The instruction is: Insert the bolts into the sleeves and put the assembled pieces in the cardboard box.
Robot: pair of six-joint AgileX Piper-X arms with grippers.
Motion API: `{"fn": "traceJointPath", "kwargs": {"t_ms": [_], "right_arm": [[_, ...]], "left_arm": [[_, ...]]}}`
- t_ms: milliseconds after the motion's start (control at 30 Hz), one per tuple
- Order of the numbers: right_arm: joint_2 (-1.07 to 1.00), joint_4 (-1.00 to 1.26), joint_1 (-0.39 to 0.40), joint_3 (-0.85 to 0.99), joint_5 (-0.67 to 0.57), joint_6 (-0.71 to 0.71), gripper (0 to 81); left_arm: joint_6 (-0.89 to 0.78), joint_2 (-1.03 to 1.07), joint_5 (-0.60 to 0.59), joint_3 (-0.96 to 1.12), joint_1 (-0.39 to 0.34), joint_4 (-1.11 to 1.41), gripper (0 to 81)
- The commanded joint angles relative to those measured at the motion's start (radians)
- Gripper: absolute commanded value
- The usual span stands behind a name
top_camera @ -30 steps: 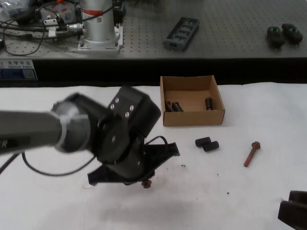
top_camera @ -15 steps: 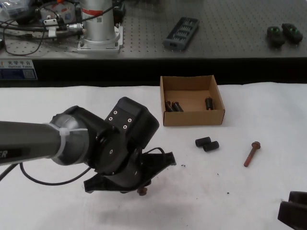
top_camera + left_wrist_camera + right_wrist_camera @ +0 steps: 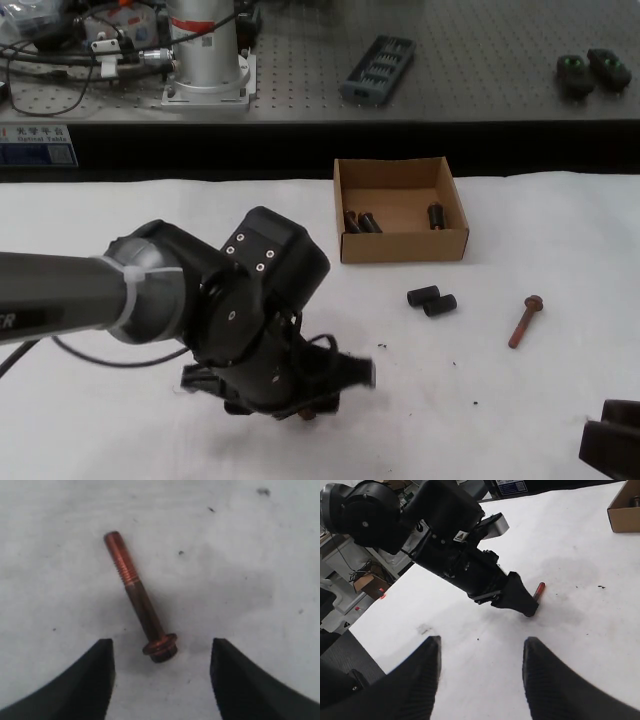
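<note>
A copper bolt (image 3: pixel 141 600) lies flat on the white cloth, its head between the fingers of my left gripper (image 3: pixel 161 647), which is open and low over it. From above, the left arm (image 3: pixel 240 310) covers most of that bolt (image 3: pixel 310 410). A second copper bolt (image 3: pixel 525 320) lies to the right, with two black sleeves (image 3: pixel 432 300) beside it. The cardboard box (image 3: pixel 402 246) behind holds several dark pieces. My right gripper (image 3: pixel 482 642) hangs open and holds nothing at the front right corner (image 3: pixel 610 440), looking at the left gripper (image 3: pixel 520 597) and the bolt's tip (image 3: pixel 538 590).
The white cloth (image 3: pixel 520 400) covers the bench from the box to the front edge. Behind it a perforated metal table carries a metal post (image 3: pixel 205 50), cables, a grey bit holder (image 3: pixel 378 68) and two dark objects (image 3: pixel 592 72).
My left arm has sunk toward the cloth and shifted nearer the front edge, its wrist turning over the bolt. The right gripper has stayed where it was.
</note>
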State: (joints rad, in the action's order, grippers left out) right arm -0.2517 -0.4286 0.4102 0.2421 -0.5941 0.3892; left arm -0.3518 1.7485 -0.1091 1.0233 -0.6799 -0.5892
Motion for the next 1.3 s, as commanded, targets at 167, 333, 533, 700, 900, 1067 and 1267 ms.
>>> {"fn": "traceJointPath", "kwargs": {"t_ms": [167, 333, 533, 700, 900, 1067, 1267], "right_arm": [[0.011, 0.001, 0.0, 0.002, -0.007, -0.008, 38.9], [0.011, 0.001, 0.0, 0.002, -0.007, -0.008, 38.9], [0.011, 0.006, 0.0, 0.002, -0.007, -0.008, 38.9], [0.011, 0.009, 0.0, 0.002, -0.007, -0.008, 38.9], [0.011, 0.009, 0.0, 0.002, -0.007, -0.008, 38.9], [0.011, 0.009, 0.0, 0.002, -0.007, -0.008, 38.9], [0.011, 0.009, 0.0, 0.002, -0.007, -0.008, 38.9]], "left_arm": [[0.498, -0.058, 0.035, 0.058, -0.003, -0.149, 33.9], [0.853, -0.146, 0.19, 0.058, -0.003, -0.172, 33.9], [1.322, -0.188, 0.193, 0.058, -0.003, -0.157, 33.9], [1.768, -0.185, 0.172, 0.035, -0.003, -0.142, 33.9], [1.966, -0.185, 0.127, -0.012, -0.003, 0.002, 33.9], [2.021, -0.187, 0.007, -0.03, -0.003, 0.138, 33.9], [2.087, -0.163, -0.009, -0.039, -0.003, 0.201, 33.9]]}}
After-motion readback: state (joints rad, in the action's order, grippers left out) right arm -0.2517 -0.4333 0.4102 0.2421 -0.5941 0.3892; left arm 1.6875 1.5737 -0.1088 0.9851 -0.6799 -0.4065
